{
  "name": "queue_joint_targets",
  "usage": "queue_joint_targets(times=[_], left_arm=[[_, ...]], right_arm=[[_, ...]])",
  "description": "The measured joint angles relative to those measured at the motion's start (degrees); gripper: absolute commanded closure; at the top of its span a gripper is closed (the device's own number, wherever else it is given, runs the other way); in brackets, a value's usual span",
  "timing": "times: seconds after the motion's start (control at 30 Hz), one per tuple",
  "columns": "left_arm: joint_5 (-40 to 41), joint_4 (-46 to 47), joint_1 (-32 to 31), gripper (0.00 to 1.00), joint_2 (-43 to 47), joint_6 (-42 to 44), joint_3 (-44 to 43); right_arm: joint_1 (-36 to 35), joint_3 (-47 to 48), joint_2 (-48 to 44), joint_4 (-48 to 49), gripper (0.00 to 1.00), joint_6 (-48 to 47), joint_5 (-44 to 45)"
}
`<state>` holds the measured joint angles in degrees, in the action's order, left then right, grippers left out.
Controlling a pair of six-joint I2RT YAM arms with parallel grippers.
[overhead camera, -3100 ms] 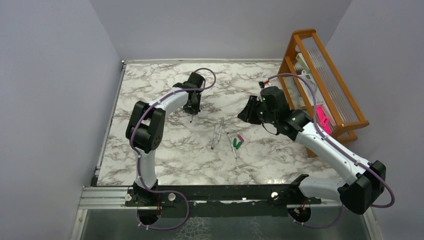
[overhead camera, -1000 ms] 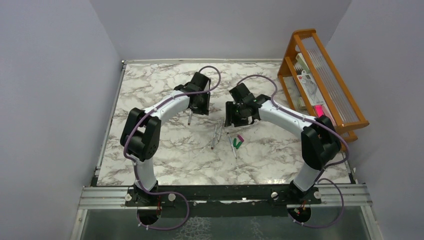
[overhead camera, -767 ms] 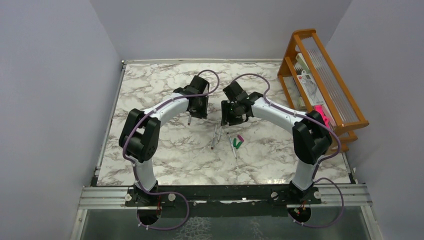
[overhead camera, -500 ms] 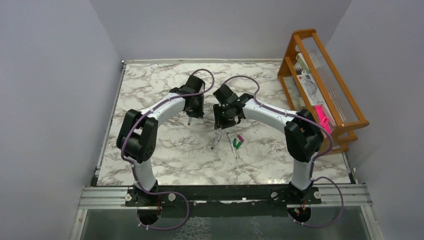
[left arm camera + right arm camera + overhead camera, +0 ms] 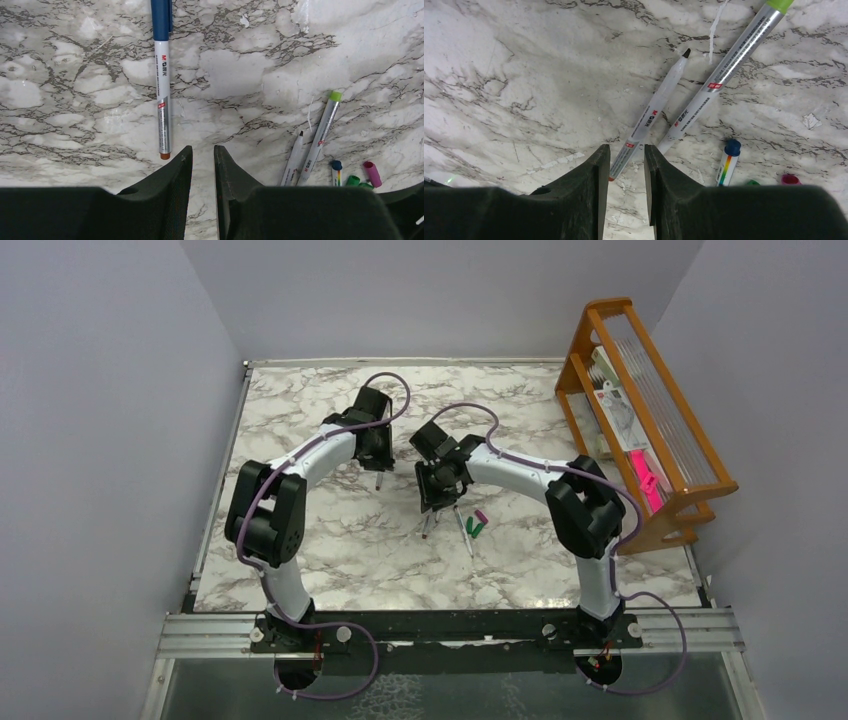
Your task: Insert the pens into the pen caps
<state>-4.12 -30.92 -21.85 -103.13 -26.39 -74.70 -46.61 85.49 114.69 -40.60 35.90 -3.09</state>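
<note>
A silver pen (image 5: 161,95) with a blue cap (image 5: 161,17) on it lies on the marble just ahead of my left gripper (image 5: 202,149). That gripper's jaws stand slightly apart and hold nothing. My right gripper (image 5: 626,148) is open and low over the pens. The rear end of a black-tipped pen (image 5: 655,111) lies between its fingertips. Beside that pen lie a green-ended pen (image 5: 724,70) and a blue-ended pen (image 5: 727,164). A green cap (image 5: 474,529) and a magenta cap (image 5: 481,515) lie loose next to them.
A wooden rack (image 5: 640,410) stands at the table's right edge with a bright pink object (image 5: 646,482) in it. Grey walls close in the marble table (image 5: 300,570) on the left, back and right.
My right arm has swung left from the rack side to over the pens, and its jaws have widened slightly. My left gripper has shifted a little left; the capped pen stays put.
</note>
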Motion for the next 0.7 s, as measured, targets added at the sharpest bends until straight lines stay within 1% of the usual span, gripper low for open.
queue_joint_targets(times=[0.53,0.6,0.7], left_arm=[[-0.3,0.5,0.1,0.76,0.8,0.1,0.9],[-0.4,0.5,0.1,0.76,0.8,0.1,0.9],[-0.4,0.5,0.1,0.76,0.8,0.2,0.9]], right_arm=[[0.1,3.8,5.4,-3.1,0.69,-0.1,0.3],[0.1,4.2,5.6,-3.4,0.71,-0.1,0.6],[0.1,4.2,5.7,-3.5,0.79,-0.1,0.7]])
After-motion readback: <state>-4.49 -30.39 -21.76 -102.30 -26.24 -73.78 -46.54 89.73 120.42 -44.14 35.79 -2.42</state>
